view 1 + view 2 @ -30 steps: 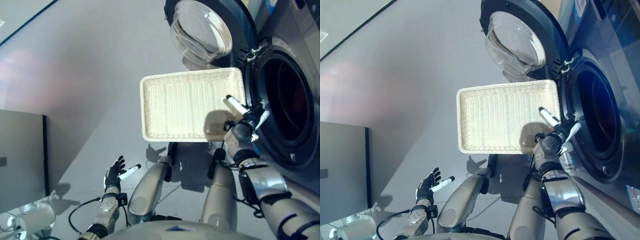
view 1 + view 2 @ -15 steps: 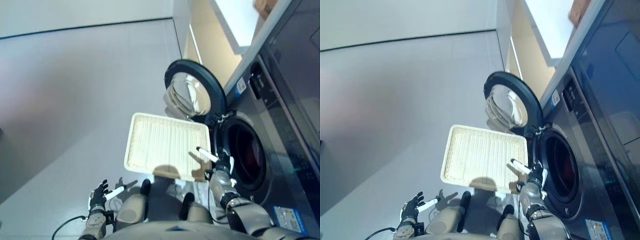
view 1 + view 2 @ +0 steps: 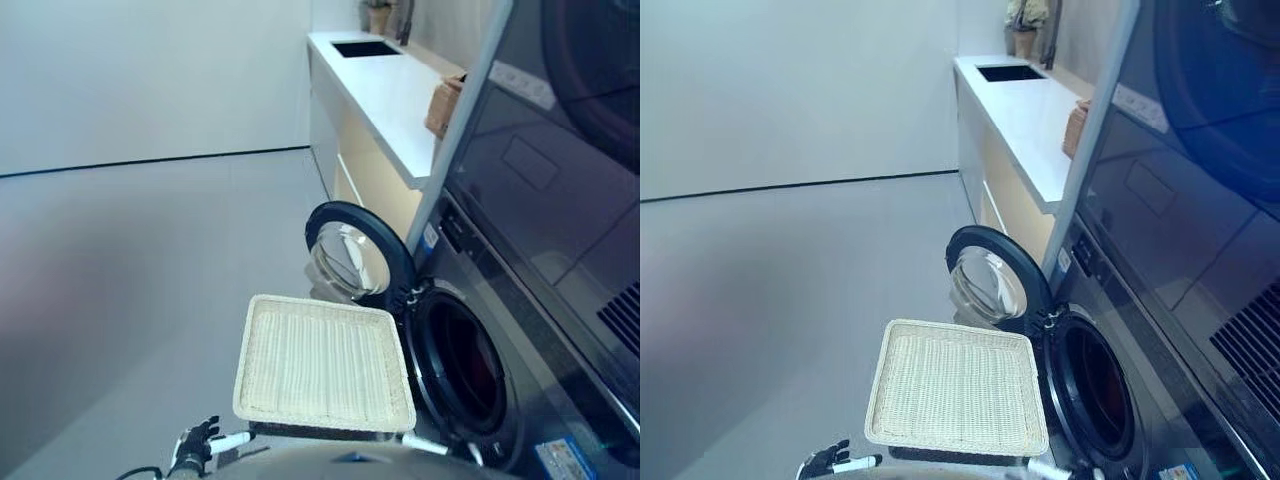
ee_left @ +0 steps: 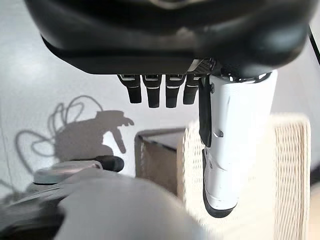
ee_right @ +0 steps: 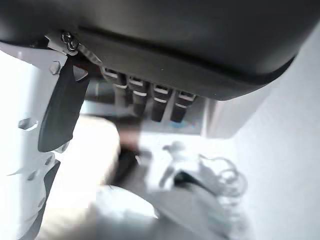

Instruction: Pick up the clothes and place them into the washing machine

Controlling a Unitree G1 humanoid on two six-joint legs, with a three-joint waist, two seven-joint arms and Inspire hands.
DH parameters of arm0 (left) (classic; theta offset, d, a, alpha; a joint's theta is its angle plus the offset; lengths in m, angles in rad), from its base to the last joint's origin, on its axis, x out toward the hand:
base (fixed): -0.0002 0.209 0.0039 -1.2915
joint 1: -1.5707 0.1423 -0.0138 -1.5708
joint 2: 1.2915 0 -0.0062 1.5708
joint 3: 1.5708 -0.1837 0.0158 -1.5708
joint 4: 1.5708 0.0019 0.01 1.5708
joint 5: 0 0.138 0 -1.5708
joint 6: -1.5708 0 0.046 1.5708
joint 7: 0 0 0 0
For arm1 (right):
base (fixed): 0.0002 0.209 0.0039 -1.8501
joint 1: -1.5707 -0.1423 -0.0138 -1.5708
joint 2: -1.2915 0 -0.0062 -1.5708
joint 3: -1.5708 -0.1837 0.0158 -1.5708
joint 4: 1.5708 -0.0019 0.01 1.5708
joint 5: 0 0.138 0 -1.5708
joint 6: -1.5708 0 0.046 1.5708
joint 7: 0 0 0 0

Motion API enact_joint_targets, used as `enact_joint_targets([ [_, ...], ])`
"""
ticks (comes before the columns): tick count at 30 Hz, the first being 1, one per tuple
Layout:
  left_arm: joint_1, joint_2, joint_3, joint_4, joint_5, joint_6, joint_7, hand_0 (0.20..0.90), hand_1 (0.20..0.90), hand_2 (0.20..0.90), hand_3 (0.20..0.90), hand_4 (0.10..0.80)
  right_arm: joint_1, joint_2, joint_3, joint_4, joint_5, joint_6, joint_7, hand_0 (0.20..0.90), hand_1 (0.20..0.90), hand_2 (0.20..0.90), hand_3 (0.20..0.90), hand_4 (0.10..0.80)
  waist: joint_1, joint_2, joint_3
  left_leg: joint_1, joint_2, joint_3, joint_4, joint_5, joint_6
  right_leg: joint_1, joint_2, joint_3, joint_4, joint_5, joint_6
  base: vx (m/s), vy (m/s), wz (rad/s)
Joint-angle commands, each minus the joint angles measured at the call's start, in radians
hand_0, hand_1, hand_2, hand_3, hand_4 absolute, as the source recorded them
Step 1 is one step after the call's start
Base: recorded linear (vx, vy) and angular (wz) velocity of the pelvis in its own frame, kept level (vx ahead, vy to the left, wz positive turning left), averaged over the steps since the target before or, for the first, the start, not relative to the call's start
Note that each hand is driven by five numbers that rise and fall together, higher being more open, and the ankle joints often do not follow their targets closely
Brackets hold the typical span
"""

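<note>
The shallow wicker basket point(image 3: 320, 365) rests on the low dark brown box point(image 4: 156, 156) in front of the washing machine, and I see no clothes in it. The machine's round door point(image 3: 352, 252) stands open beside the dark drum opening point(image 3: 455, 365), whose inside has a reddish tint. My left hand point(image 3: 197, 443) hangs low at the basket's left, open and empty, with its fingers point(image 4: 157, 92) straight. My right hand point(image 3: 425, 445) shows by its white thumb below the basket's right corner, near the drum. Its fingers point(image 5: 150, 102) are straight and hold nothing.
A white counter point(image 3: 385, 85) with a sink runs along the right-hand wall, with a brown box point(image 3: 445, 105) on it. A dark appliance front point(image 3: 560, 150) rises above the washing machine. Grey floor point(image 3: 130, 270) spreads to the left.
The camera has swung upward, so the wall and counter have come into the picture and both hands sit at its bottom edge. The basket stays in place on its box.
</note>
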Motion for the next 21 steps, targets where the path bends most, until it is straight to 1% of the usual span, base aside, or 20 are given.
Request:
enact_joint_targets([
  [1,-0.03,-0.016,0.01,0.042,0.071,-0.003,-0.02,0.9,0.9,0.9,0.9,0.8,-0.046,0.002,0.046,0.02,-0.162,0.001,0.003,0.9,0.9,0.9,0.9,0.8,0.004,-0.024,-0.008,-0.02,-0.037,0.007,-0.007,0.007,-0.044,0.027,0.013,0.008,-0.093,0.09,-0.009,-0.012,-0.013,-0.17],
  [2,-0.04,-0.017,-0.006,0.042,0.097,0.011,-0.034,0.9,0.9,0.9,0.9,0.8,-0.048,-0.004,0.033,0.069,-0.165,0.024,0.024,0.9,0.9,0.9,0.9,0.8,-0.005,-0.023,-0.008,-0.007,-0.037,0.006,0.007,-0.003,-0.041,0.042,0.013,0.01,-0.077,0.083,-0.013,0.014,-0.011,-0.11],
  [5,-0.048,-0.017,0.005,0.03,0.113,0.015,-0.04,0.9,0.9,0.9,0.9,0.8,-0.029,-0.012,-0.002,0.107,-0.135,0.033,0.075,0.9,0.9,0.9,0.9,0.8,-0.01,-0.021,-0.022,0.019,-0.036,0.009,0.009,-0.018,-0.036,0.065,0.012,0.011,-0.077,0.077,-0.012,0.032,-0.004,0.04],
  [6,-0.047,-0.017,0.005,0.03,0.113,0.015,-0.04,0.9,0.9,0.9,0.9,0.8,-0.029,-0.012,-0.002,0.107,-0.135,0.033,0.075,0.9,0.9,0.9,0.9,0.8,-0.009,-0.021,-0.022,0.02,-0.036,0.009,0.009,-0.018,-0.036,0.065,0.012,0.011,-0.078,0.077,-0.012,0.035,0.001,0.03],
  [7,-0.046,-0.019,0.007,0.036,0.112,0.019,-0.052,0.9,0.9,0.9,0.9,0.8,-0.033,-0.032,-0.028,0.11,-0.125,0.036,0.077,0.9,0.9,0.9,0.9,0.8,-0.01,-0.017,-0.034,0.024,-0.036,0.013,0.011,-0.022,-0.037,0.071,0.012,0.014,-0.08,0.074,-0.01,0.0,0.0,0.0],
  [8,-0.046,-0.019,0.007,0.036,0.112,0.019,-0.052,0.9,0.9,0.9,0.9,0.8,-0.033,-0.032,-0.028,0.11,-0.125,0.036,0.077,0.9,0.9,0.9,0.9,0.8,-0.01,-0.017,-0.034,0.024,-0.036,0.013,0.011,-0.022,-0.037,0.071,0.012,0.015,-0.08,0.074,-0.01,0.048,-0.004,0.04],
  [12,-0.042,-0.029,0.005,0.035,0.118,0.035,-0.073,0.9,0.9,0.9,0.9,0.8,-0.046,-0.08,-0.058,0.124,-0.127,0.049,0.093,0.9,0.9,0.9,0.9,0.8,-0.013,-0.011,-0.049,0.046,-0.033,0.018,0.015,-0.034,-0.037,0.088,0.011,0.019,-0.086,0.069,-0.01,0.015,-0.006,0.02],
  [18,-0.042,-0.038,-0.021,0.013,0.135,0.042,-0.094,0.9,0.9,0.9,0.9,0.8,-0.069,-0.11,-0.052,0.136,-0.14,0.058,0.11,0.9,0.9,0.9,0.9,0.8,-0.012,-0.005,-0.052,0.061,-0.029,0.018,0.014,-0.039,-0.038,0.103,0.014,0.017,-0.088,0.06,-0.012,0.0,0.0,0.0],
  [21,-0.041,-0.037,-0.02,0.017,0.134,0.048,-0.096,0.9,0.9,0.9,0.9,0.8,-0.074,-0.111,-0.039,0.131,-0.151,0.058,0.109,0.9,0.9,0.9,0.9,0.8,-0.011,-0.005,-0.052,0.06,-0.026,0.019,0.012,-0.039,-0.039,0.102,0.016,0.018,-0.089,0.059,-0.011,0.0,0.0,0.0],
])
